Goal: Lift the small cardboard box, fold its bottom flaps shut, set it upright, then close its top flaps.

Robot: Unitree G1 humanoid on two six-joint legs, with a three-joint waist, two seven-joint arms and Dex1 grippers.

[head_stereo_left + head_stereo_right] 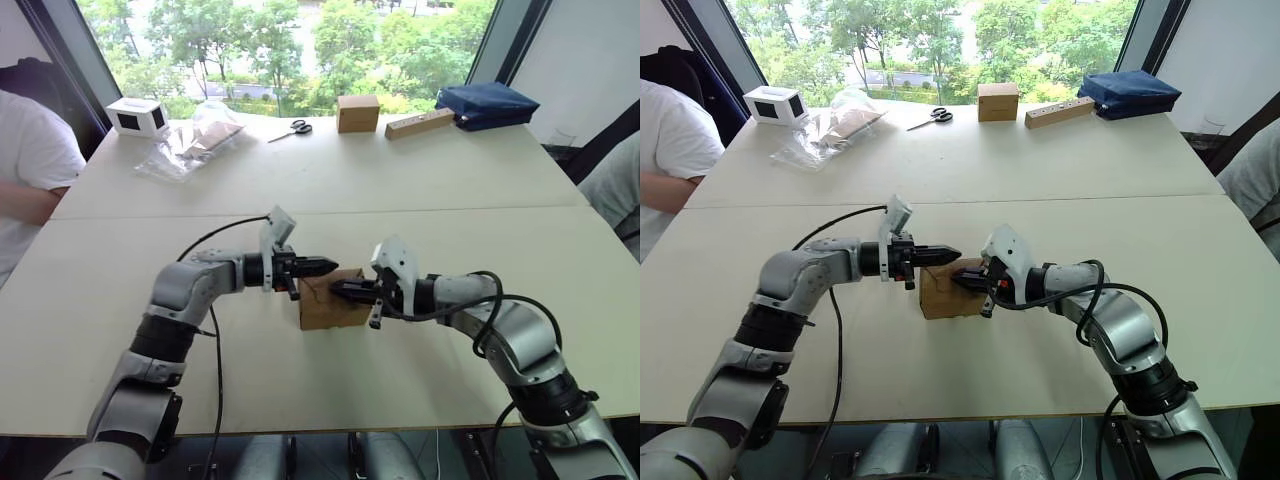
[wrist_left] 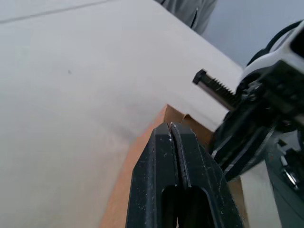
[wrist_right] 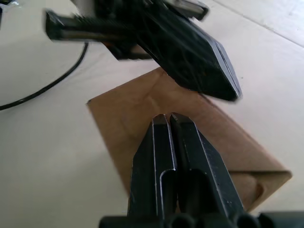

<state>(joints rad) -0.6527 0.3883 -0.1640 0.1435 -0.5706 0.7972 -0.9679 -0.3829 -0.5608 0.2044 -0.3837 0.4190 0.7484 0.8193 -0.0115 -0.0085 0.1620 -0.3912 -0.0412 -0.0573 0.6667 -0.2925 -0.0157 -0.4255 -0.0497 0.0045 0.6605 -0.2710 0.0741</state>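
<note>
A small, plain brown corrugated cardboard box [image 1: 330,302], unprinted, sits on the pale wooden table [image 1: 400,190] between the robot's two grippers. The left gripper [image 1: 318,266], black fingers pressed together, points over the box's top edge; the right gripper [image 1: 343,290], fingers likewise closed with nothing pinched, rests against the top from the opposite side. No writing is readable. Whether the box holds anything cannot be told.
</note>
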